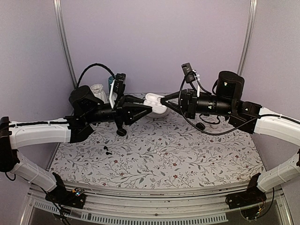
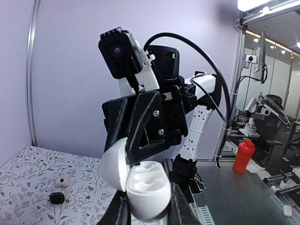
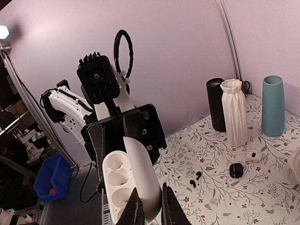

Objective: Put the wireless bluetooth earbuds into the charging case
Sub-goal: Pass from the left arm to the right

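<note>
From above, the left claw is clamping the base of the white charging case, holding it up over the far middle of the table. The right claw is meeting it from the right, its jaws together on the case's top edge. The black earbuds are lying on the table well apart from both claws, down and toward the near left, so the left arm is sitting nearer to them. Their stems are too small to read for direction.

In the left wrist view, the left claw is gripping the charging case by its sides, cavities open and facing up. The right claw is pressing on the swung-back lid from beyond.

In the right wrist view, the right claw is pinching the lid edge-on. The black earbuds are resting low on the table to the right, so either claw is likely needing to let go and drop down to them.
</note>
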